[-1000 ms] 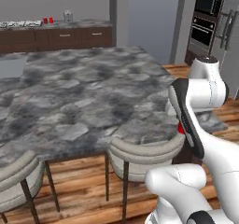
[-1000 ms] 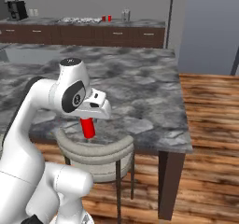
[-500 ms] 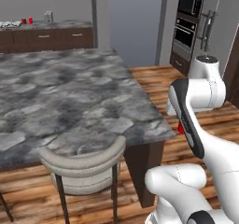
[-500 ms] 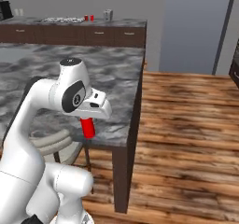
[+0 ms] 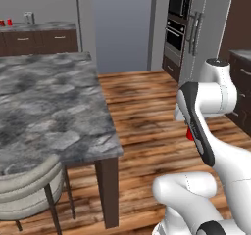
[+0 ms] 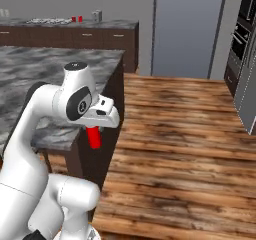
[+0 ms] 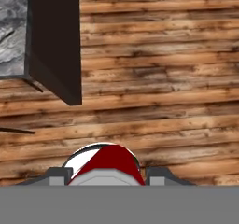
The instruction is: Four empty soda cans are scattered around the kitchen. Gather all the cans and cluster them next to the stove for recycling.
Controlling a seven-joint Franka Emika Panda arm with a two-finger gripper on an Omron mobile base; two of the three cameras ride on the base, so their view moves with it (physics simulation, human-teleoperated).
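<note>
Three soda cans (image 6: 93, 136), one stool (image 5: 29, 190)

A: How is the light?

B: Even and soft, as rendered scenes tend to be. No single source shows. The wooden floor (image 6: 190, 134) is bright, with a pale sheen on some planks.

A: Shadows?

B: Faint. The marble island (image 5: 44, 106) leaves its dark side panel and the space beneath it dim. In the hand view its dark leg (image 7: 53, 41) looks flat and nearly black.

A: Sharpness?

B: Coarse and slightly soft everywhere; the far counter (image 6: 70, 24) is blocky, its small items hard to read. No glare, no bending at the edges.
</note>
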